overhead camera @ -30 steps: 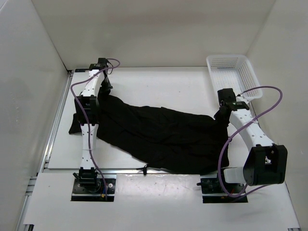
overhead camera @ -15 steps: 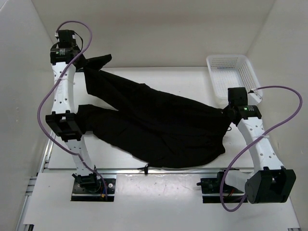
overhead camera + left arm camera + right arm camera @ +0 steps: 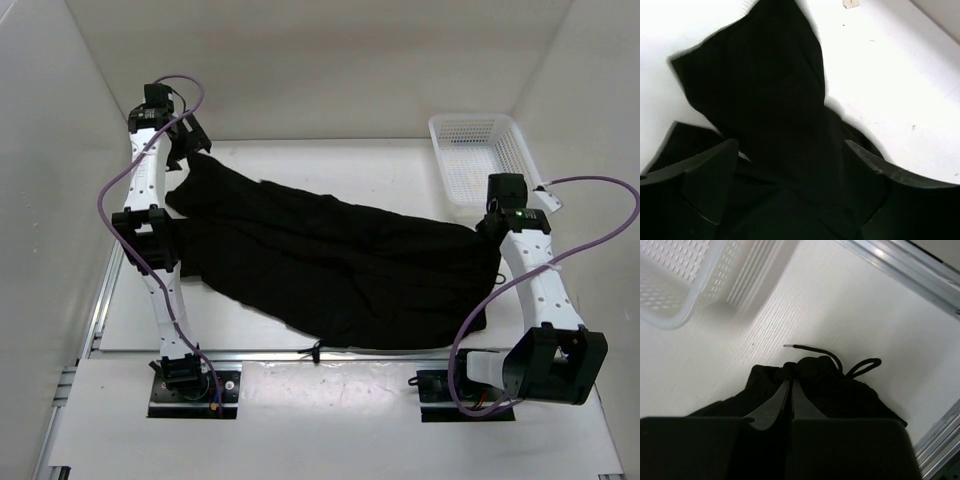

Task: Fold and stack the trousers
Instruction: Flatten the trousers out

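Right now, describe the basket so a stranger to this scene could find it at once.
Start at the white table and go to its far right corner, just beyond the right gripper. There stands the basket, a shallow white mesh tray. It is the only open-lattice container; the trousers beside it are plain black cloth.

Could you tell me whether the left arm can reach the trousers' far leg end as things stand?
Probably yes: the left arm holds its jaws open right at the trousers' leg end, nothing between.

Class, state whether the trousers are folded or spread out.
Spread out: the trousers lie at full length across the table, both legs showing side by side, with no compact fold.
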